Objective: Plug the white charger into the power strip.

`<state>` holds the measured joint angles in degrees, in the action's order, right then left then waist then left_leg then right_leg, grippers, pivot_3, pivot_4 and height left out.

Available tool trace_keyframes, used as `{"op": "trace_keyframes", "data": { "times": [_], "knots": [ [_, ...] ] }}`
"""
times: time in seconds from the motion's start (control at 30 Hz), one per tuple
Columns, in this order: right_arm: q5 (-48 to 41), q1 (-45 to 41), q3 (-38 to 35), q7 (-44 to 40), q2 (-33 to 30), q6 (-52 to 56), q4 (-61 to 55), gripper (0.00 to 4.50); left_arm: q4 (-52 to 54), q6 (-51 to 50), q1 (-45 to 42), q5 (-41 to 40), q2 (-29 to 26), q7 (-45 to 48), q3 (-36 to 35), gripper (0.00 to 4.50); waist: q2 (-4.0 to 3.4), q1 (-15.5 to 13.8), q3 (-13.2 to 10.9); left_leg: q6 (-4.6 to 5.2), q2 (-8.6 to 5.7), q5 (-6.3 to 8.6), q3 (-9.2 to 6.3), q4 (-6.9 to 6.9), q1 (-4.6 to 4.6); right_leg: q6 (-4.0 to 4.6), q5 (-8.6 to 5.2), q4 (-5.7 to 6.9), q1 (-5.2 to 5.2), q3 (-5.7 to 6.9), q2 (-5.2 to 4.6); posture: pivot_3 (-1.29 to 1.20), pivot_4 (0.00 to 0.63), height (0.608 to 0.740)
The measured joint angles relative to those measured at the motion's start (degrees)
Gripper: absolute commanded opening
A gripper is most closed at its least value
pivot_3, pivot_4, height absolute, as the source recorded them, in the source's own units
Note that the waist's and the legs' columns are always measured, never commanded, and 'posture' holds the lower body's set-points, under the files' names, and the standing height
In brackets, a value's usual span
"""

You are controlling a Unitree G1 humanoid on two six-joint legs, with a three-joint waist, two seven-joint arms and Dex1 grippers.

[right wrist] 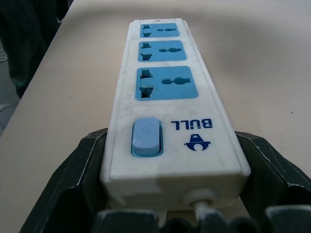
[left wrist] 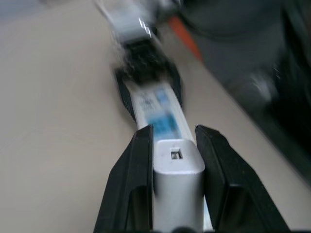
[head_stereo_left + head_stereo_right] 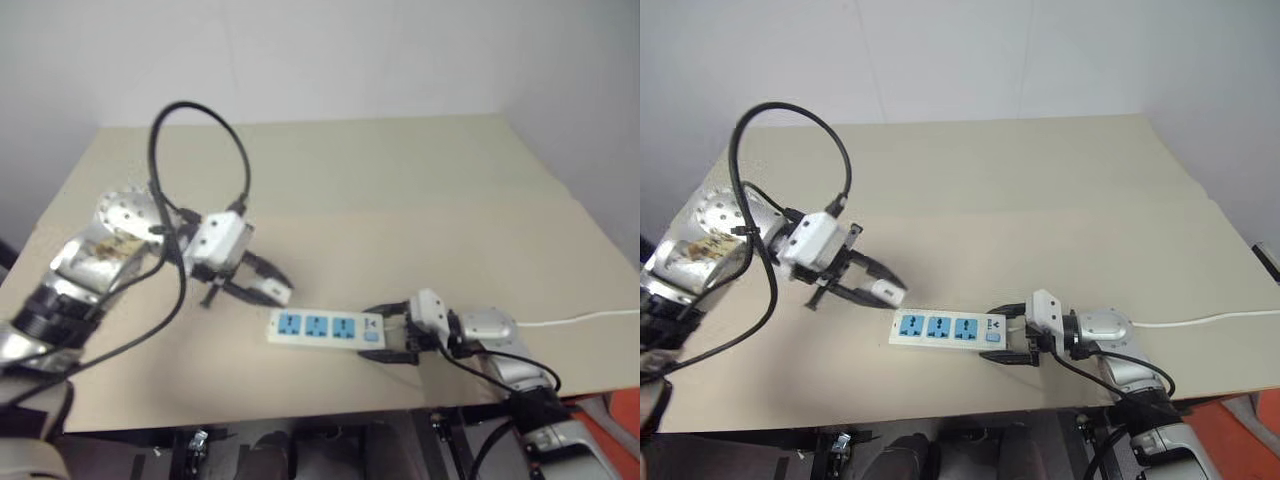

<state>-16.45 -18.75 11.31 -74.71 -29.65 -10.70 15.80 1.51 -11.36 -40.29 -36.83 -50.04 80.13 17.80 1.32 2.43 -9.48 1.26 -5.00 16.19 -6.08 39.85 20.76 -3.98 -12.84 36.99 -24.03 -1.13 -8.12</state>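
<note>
scene: beige table (image 3: 400,200) | behind: pale wall (image 3: 350,50); orange object (image 3: 620,420) at near-right corner

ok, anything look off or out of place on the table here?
Nothing stands out. The power strip lies flat on the table, its switch end between the right pincer fingers, and its three sockets are empty. The left pincer holds the white charger just off the strip's far end, not yet plugged in.

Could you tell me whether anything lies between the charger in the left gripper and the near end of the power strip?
No. In the right eye view, bare table separates the white charger from the power strip.
</note>
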Motion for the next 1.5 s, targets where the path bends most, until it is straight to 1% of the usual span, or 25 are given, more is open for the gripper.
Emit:
{"op": "trace_keyframes", "data": {
  "times": [0.13, 0.27, 0.33, 0.47, 0.57, 0.73, 0.9, 1.07, 1.5],
  "knots": [
    [0.1, 0.0, 0.0, 0.1, 0.5, -0.6, 0.5, 3.43, -0.6, -0.9, 7.0, -1.1, 10.1, -5.4, -3.4, 1.01, 0.06, 0.0, 0.0, -0.04, 0.03, -0.01, 0.05, -0.05, -0.08, 0.08, 0.05, -0.02, 0.02, -0.08, 0.02, 0.0, 0.15, 0.74],
    [0.6, 0.3, -0.1, 0.6, 1.0, -1.4, 0.7, 3.43, -1.5, -2.9, 8.8, -1.5, 17.7, -9.0, -5.1, 1.01, 0.1, 0.0, 0.1, -0.09, 0.04, -0.03, 0.09, -0.06, -0.13, 0.14, 0.09, -0.01, 0.05, -0.12, 0.02, 0.0, 0.15, 0.74],
    [0.7, 0.4, -0.1, 1.1, 1.2, -1.6, 0.8, 3.43, -3.7, -2.7, 9.2, -0.3, 21.2, -9.9, -5.1, 1.01, 0.1, 0.0, 0.1, -0.1, 0.05, -0.04, 0.11, -0.08, -0.26, 0.17, 0.1, -0.03, 0.16, -0.15, 0.05, 0.0, 0.15, 0.74],
    [0.7, 0.7, -0.1, 1.6, 1.3, -1.8, 1.0, 3.43, -8.6, -2.6, 9.6, 2.6, 25.3, -9.9, -5.1, 1.01, 0.1, 0.0, 0.1, -0.11, 0.13, -0.03, 0.13, -0.12, -0.51, 0.2, 0.12, -0.15, 0.48, -0.17, 0.15, 0.0, 0.15, 0.74],
    [0.9, 1.0, -0.2, 1.8, 1.3, -2.2, 0.9, 3.43, -10.1, -2.9, 9.6, 3.0, 27.8, -9.7, -5.4, 1.01, 0.1, 0.0, 0.1, -0.09, 0.15, -0.01, 0.12, -0.12, -0.6, 0.18, 0.13, -0.27, 0.66, -0.16, 0.16, 0.0, 0.15, 0.74],
    [1.3, 1.2, -0.1, 2.4, 1.4, -2.4, 0.5, 3.43, -11.3, -4.2, 9.6, 2.6, 30.0, -7.3, -5.8, 1.01, 0.1, 0.0, 0.1, -0.13, 0.35, 0.01, 0.12, -0.12, -0.62, 0.21, 0.15, -0.29, 0.69, -0.16, 0.3, 0.0, 0.15, 0.74],
    [1.5, 1.4, -0.2, 2.8, 1.7, -2.4, 0.3, 3.43, -11.3, -7.5, 9.6, 1.5, 29.8, -2.9, -6.0, 1.01, 0.1, 0.0, 0.1, -0.28, 0.75, 0.11, 0.15, -0.1, -0.63, 0.35, 0.24, -0.48, 0.75, -0.14, 0.64, 0.0, 0.15, 0.74],
    [1.6, 1.4, -0.2, 2.9, 1.7, -2.4, 0.2, 3.43, -13.4, -7.5, 9.7, 2.9, 29.8, -0.6, -6.0, 1.01, 0.08, -0.1, 0.1, -0.31, 0.85, 0.12, 0.15, -0.12, -0.62, 0.49, 0.4, -0.8, 0.82, -0.07, 0.83, 0.0, 0.15, 0.74],
    [1.7, 1.5, -0.3, 2.9, 1.7, -2.4, 0.1, 3.43, -19.7, -5.0, 9.5, 5.5, 32.5, 2.1, -7.3, 1.01, 0.08, -0.1, 0.1, -0.35, 0.87, 0.15, 0.15, -0.15, -0.63, 0.49, 0.41, -0.88, 0.85, -0.05, 0.86, 0.0, 0.15, 0.74]
  ]
}}
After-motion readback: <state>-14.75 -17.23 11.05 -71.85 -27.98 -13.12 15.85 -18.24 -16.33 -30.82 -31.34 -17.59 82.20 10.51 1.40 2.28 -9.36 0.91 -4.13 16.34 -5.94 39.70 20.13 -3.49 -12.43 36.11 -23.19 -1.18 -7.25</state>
